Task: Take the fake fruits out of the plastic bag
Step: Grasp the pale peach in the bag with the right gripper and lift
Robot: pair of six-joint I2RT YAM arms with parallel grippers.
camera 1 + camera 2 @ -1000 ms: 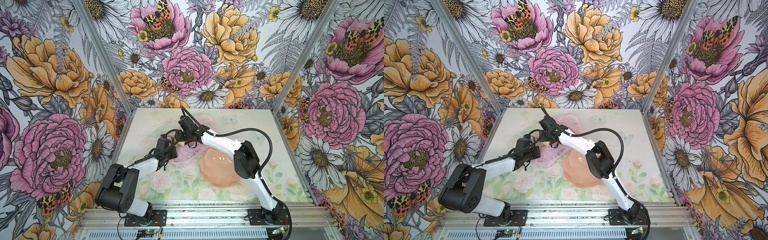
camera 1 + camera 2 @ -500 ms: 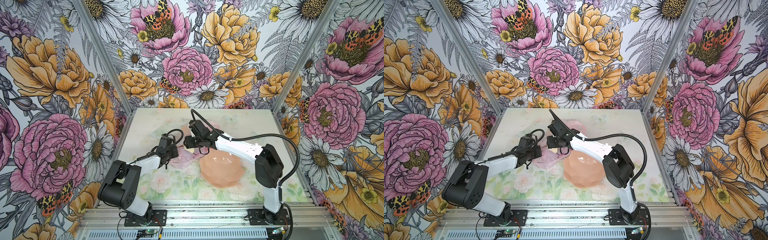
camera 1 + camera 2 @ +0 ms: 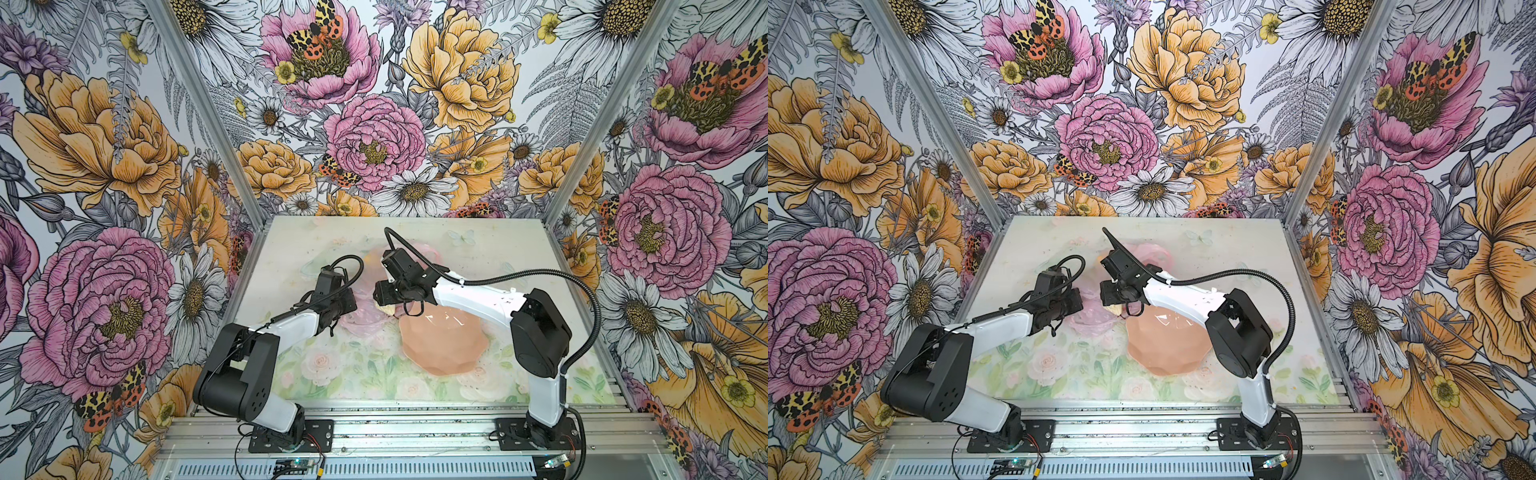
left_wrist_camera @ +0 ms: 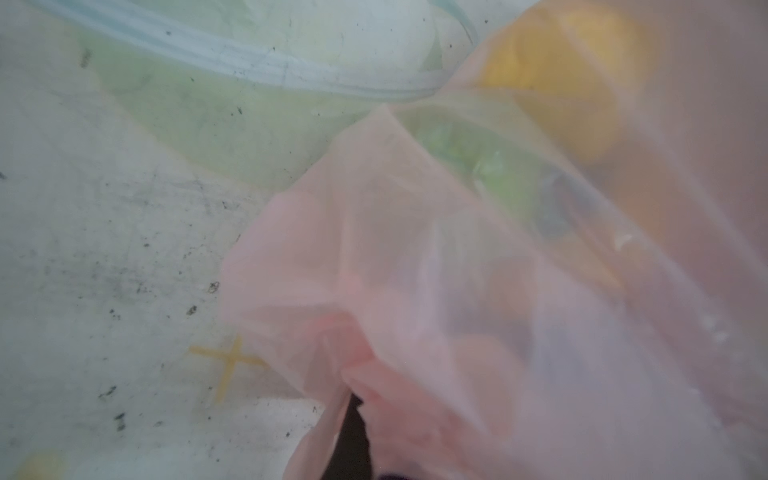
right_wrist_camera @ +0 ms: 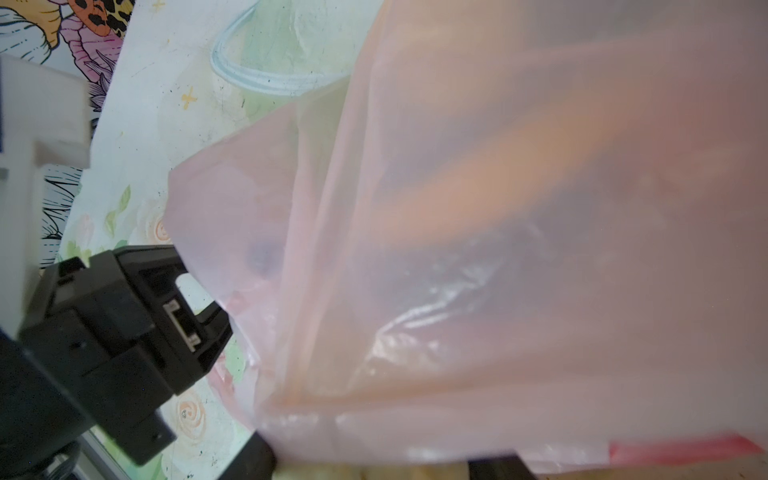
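Top views: left gripper (image 3: pixel 351 309) is pressed together on a bunched edge of the plastic bag (image 3: pixel 368 326). The bag lies crumpled mid-table (image 3: pixel 291 249), just beside the peach plate (image 3: pixel 449 345). Right gripper (image 3: pixel 384 305) sits between the bag and the plate's far rim with a cream fruit (image 3: pixel 389 310) at its tips. It looks pinched, jaws partly spread around it. In both top views the plate is bare and no fruit lies loose on the table.

Left wrist: pink film is gathered at the dark finger (image 4: pixel 353 432), so the pinch on the bag checks out. Blurred through the film are a yellow fruit (image 4: pixel 573 62), a lime-green fruit (image 4: pixel 473 166) and a dark piece (image 4: pixel 561 208). A clear rim (image 4: pixel 257 62) lies on the table next to the bag.

Right wrist: the bag fills the view, with an orange-yellow curved fruit (image 5: pixel 478 166) inside, likely the banana. Red print (image 5: pixel 685 453) shows at the film's edge. The left gripper is seen clamped at the bag's edge. This arm's own fingers stand apart at the frame edge, with a cream surface between them.

Progress, my read: early. One fruit appears clear of the film, in the right gripper, and nothing has been set down. At least four are inside. Left to do: place the cream fruit, then pull the rest.
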